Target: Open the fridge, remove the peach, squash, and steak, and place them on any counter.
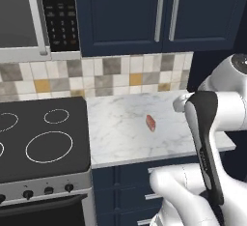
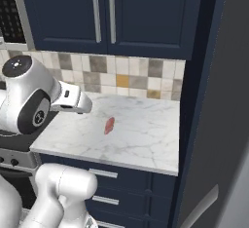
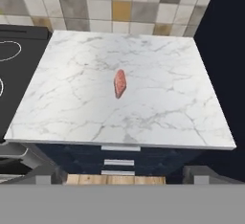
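Fingers [image 3: 122,176]: spread, empty | steak [image 3: 119,83]: mid-counter [image 3: 182,117], well off every edge

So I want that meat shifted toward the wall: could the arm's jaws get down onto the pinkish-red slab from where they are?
Probably yes. The flat pinkish-red steak lies alone mid-way on the white veined marble counter, nothing beside or over it, and the jaws stand open above the counter's front edge.

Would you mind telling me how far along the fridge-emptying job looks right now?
Done: the steak lies flat near the middle of the marble counter. In hand: nothing; the pincer is open, pulled back over the counter's front edge. Left: the peach and squash aren't on this counter, so they seem yet to be fetched.
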Motion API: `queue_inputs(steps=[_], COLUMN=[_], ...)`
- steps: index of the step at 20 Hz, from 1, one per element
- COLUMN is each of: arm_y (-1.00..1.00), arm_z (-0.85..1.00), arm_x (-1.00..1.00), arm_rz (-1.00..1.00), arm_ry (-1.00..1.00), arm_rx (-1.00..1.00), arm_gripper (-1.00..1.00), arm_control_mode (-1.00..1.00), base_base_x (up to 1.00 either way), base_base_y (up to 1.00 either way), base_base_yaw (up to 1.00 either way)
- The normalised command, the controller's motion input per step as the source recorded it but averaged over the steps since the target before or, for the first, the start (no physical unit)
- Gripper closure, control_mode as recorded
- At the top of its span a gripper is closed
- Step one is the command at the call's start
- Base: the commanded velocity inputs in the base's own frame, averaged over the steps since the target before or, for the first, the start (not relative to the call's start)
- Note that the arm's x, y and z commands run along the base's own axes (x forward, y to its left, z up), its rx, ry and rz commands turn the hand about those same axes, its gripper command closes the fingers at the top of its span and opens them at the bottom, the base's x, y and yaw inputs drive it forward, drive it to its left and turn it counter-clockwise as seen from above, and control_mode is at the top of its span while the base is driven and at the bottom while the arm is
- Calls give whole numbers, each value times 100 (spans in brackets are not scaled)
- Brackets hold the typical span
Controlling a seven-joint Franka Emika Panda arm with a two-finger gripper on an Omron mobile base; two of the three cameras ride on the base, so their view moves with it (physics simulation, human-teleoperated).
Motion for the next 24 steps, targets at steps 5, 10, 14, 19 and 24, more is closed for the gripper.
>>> queue_inputs(steps=[5, 10, 14, 19, 24], arm_y=[0, 0, 0, 0, 0], arm_z=[13, 0, 0, 0, 0], arm_x=[-64, -18, 0, 0, 0], arm_rz=[7, 2, 0, 0, 0], arm_ry=[0, 0, 0, 0, 0], arm_rx=[0, 0, 0, 0, 0], arm_gripper=[-100, -100, -100, -100, -100], arm_control_mode=[-100, 100, 100, 100, 100], base_base_x=[0, -80, -100, -100, -100], base_base_y=[0, 0, 0, 0, -25], base_base_yaw=[0, 5, 2, 1, 0])
